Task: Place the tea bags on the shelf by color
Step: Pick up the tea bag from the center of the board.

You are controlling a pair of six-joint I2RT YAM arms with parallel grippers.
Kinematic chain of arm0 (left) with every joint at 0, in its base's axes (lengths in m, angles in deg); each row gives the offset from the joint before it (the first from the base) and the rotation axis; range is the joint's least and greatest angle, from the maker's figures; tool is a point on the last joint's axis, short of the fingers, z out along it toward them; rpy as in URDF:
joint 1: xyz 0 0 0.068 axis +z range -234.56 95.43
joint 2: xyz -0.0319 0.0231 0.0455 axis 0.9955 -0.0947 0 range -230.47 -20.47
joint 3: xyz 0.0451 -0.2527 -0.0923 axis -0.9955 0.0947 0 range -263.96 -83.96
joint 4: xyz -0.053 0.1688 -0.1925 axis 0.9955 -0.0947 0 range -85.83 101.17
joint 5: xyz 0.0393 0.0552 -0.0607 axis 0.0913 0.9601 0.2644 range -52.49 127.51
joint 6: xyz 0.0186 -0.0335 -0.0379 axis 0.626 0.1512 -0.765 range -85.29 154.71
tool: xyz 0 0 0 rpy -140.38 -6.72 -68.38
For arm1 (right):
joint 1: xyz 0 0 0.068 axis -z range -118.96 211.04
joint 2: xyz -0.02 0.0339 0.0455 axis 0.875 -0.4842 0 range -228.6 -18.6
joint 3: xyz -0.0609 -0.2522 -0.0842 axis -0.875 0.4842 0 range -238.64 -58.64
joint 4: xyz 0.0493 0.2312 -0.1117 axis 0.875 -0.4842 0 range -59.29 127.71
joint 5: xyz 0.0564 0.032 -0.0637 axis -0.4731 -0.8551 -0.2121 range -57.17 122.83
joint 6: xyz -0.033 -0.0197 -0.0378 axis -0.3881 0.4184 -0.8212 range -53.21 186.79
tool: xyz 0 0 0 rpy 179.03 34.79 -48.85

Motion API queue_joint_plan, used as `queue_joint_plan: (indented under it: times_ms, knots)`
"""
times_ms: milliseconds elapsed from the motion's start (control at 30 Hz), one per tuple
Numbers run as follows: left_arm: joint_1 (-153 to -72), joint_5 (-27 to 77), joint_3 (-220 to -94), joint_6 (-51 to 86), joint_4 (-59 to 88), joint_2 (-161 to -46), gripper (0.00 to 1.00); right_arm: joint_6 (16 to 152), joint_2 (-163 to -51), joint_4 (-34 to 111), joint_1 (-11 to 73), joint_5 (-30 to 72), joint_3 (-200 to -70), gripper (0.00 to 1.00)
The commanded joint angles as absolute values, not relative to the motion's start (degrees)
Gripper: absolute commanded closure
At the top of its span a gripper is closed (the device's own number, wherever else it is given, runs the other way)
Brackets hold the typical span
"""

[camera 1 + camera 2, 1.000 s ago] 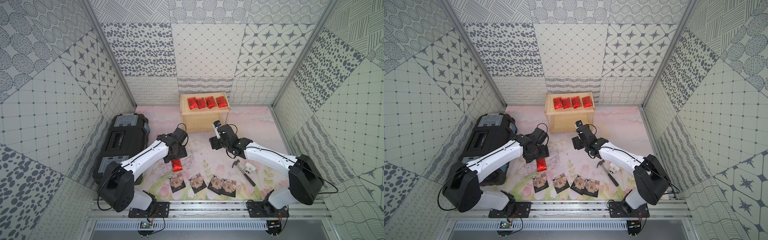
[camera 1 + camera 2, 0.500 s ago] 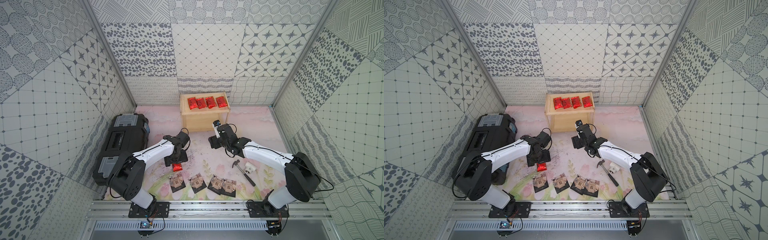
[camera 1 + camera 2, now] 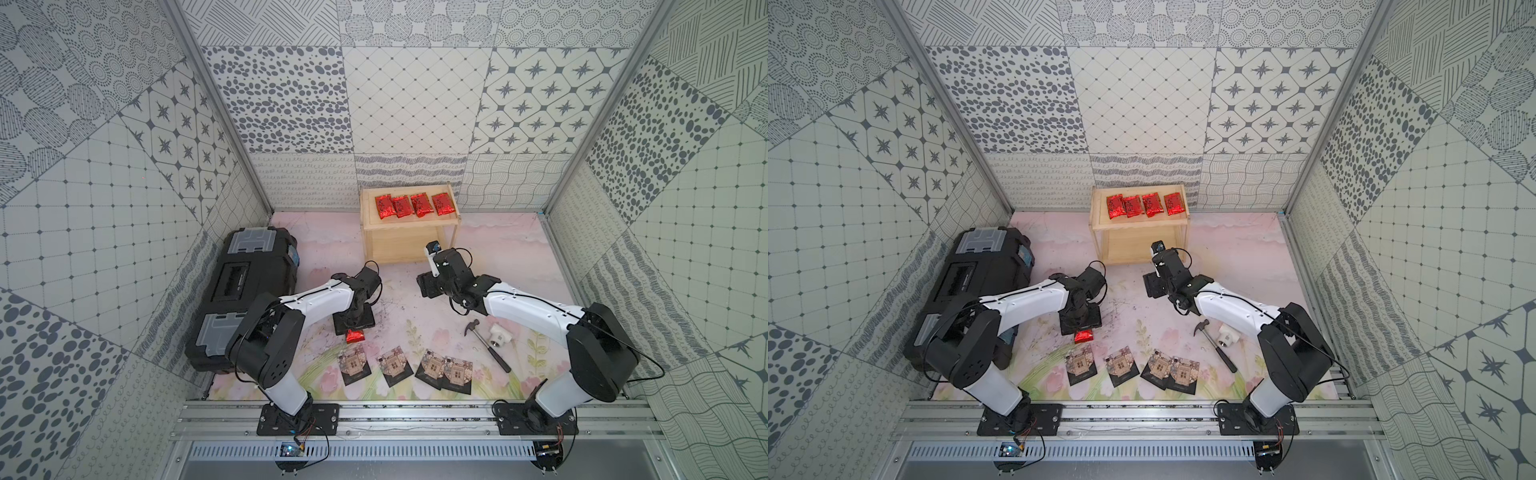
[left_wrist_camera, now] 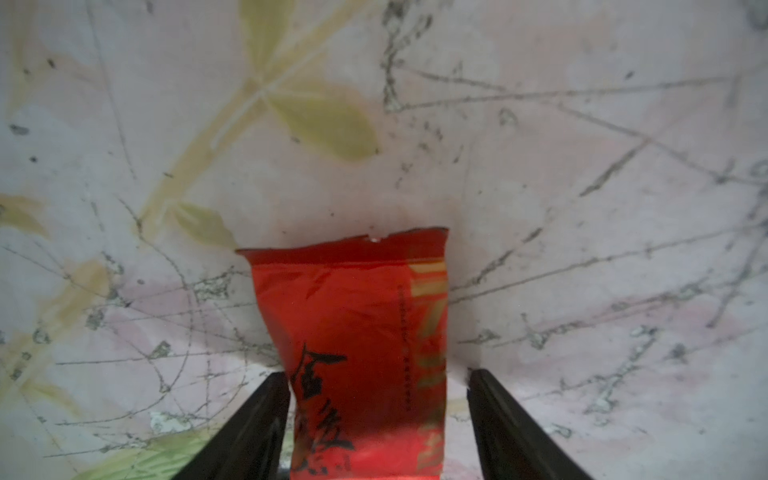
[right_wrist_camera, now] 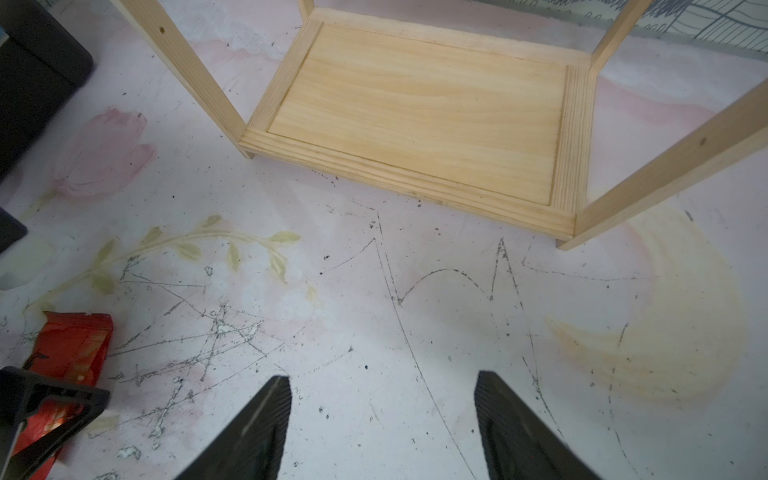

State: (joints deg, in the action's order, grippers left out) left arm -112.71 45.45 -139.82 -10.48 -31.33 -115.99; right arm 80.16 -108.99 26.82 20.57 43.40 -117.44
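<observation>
The left gripper stands partly open astride the shiny red foil pillow packet. One finger sits right at the packet's edge and a strip of mat shows beside the other, so nothing looks gripped yet. To do this step well, the jaws should close squarely across the puffy body, not the thin crimped seal, since foil probably slips. A straight lift should come before any carry.

The packet lies flat on the pink floral mat, just beyond the flat dark square sachets. It is creased, with black brush characters and gold stripes down one side.

Four matching red packets fill most of the pale wooden two-tier shelf's top. The right gripper hangs open and empty before the bare lower tier.
</observation>
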Motion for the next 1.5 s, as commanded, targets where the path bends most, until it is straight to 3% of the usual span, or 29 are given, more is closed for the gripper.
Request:
queue_joint_plan:
  times_ms: [0, 433, 1067, 1467]
  knots:
    - [-111.77, 46.12, -138.92, -10.14, -30.50, -116.14, 0.32, 81.18, -110.13, 27.62, 20.58, 43.68, -118.59, 0.25]
    - [-110.76, 45.82, -137.40, -10.11, -28.63, -115.51, 0.44, 81.65, -110.44, 26.29, 20.47, 43.92, -119.44, 0.26]
    - [-110.91, 47.11, -138.99, -8.53, -32.36, -107.14, 0.50, 81.61, -109.44, 25.76, 20.21, 45.50, -119.48, 0.26]
    - [-111.69, 51.70, -158.96, 0.73, -46.82, -100.56, 0.52, 79.63, -107.93, 25.97, 20.50, 48.56, -118.64, 0.26]
